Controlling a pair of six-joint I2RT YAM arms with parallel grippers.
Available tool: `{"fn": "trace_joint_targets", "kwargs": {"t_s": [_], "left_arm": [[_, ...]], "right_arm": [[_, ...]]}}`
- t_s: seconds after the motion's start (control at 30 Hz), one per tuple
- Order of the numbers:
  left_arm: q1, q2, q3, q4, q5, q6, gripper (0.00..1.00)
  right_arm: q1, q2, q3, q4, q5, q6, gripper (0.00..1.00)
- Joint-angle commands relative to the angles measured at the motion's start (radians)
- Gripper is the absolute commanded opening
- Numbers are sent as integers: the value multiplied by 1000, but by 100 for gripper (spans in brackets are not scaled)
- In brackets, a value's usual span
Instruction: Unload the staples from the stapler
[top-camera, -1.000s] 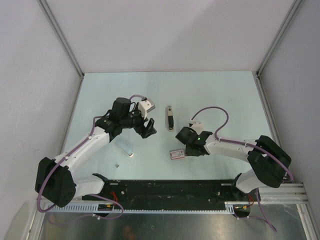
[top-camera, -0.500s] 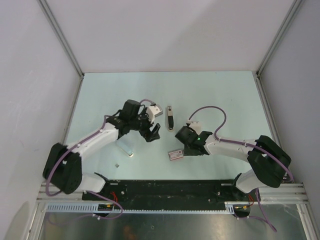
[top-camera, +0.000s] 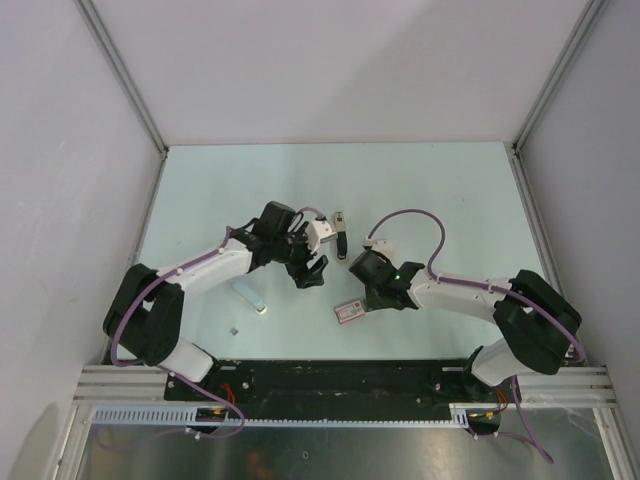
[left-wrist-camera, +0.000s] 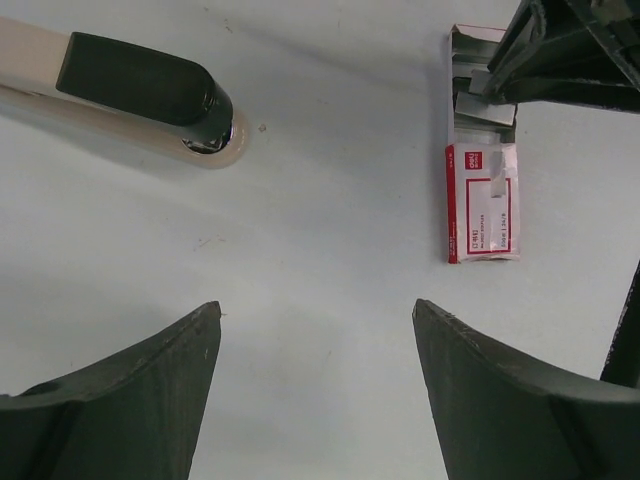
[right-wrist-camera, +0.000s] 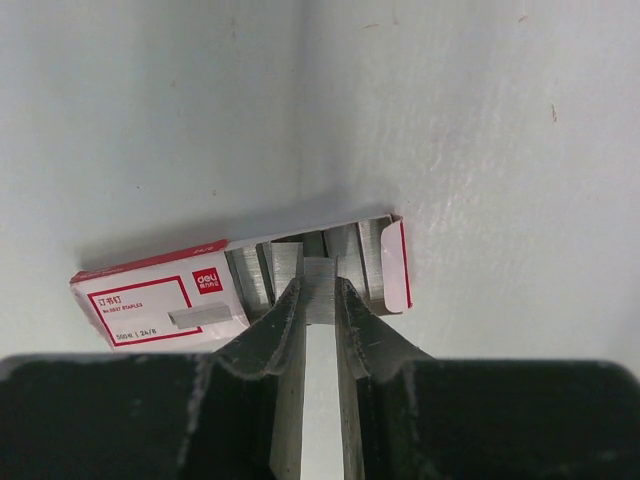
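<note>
Staples (top-camera: 252, 297) lie out left of the left gripper (left-wrist-camera: 317, 308), now swung wide-open toward the stapler (left-wrist-camera: 140, 85), while the right gripper (right-wrist-camera: 318, 288) pinches a boxed strip (right-wrist-camera: 320, 268).

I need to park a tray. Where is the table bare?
Bare: the far table beyond the stapler, wall to wall. Crowded: the middle: left gripper, loose staples, and right gripper shut on a strip in the box.

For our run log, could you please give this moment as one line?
left gripper: open, near stapler | right gripper: shut on staple strip in box
</note>
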Motion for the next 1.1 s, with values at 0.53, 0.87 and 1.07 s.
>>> {"fn": "trace_joint_targets", "kwargs": {"t_s": [0.53,0.87,1.07], "left_arm": [[-4,-56,30,-59,52,93,83],[-3,-79,23,-71,53,94,83],[-7,-78,7,-73,64,102,83]], "right_arm": [[-4,-38,5,33,-3,-53,24],[10,-60,1,11,3,-45,32],[-13,-115,1,9,11,-31,25]]}}
